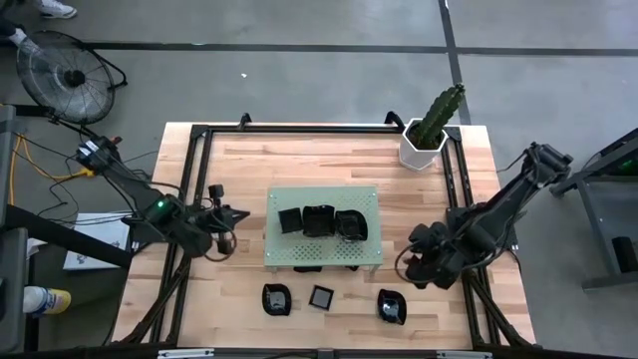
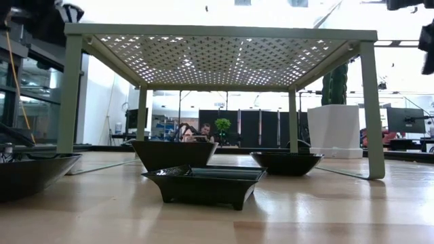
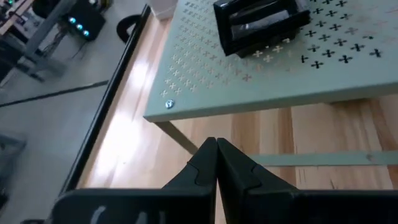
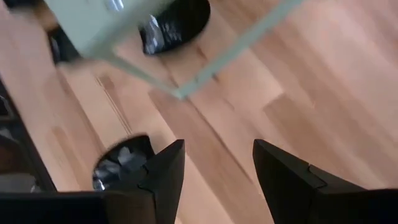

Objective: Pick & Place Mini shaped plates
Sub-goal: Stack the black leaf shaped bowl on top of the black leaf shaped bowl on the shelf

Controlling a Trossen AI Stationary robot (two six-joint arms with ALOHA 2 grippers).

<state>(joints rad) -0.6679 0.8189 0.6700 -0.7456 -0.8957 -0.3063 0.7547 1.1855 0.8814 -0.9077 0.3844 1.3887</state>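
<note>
A green perforated board (image 1: 322, 204) stands on legs in the middle of the wooden table. Three small black dishes (image 1: 318, 220) sit on top of it, and one of them shows in the left wrist view (image 3: 258, 22). More black dishes lie on the table near the front edge (image 1: 276, 298) (image 1: 322, 296) (image 1: 392, 306). My left gripper (image 1: 227, 227) (image 3: 216, 149) is shut and empty, just left of the board. My right gripper (image 1: 409, 264) (image 4: 214, 165) hangs open and empty above bare wood to the right of the board, with a dish (image 4: 121, 163) beside one finger.
A white hexagonal pot with a cactus (image 1: 427, 135) stands at the far right corner. A black frame (image 1: 189, 170) runs along the table's sides. Other dishes lie under the board (image 2: 173, 154) (image 2: 286, 161), with a square one (image 2: 207, 183) in front of them.
</note>
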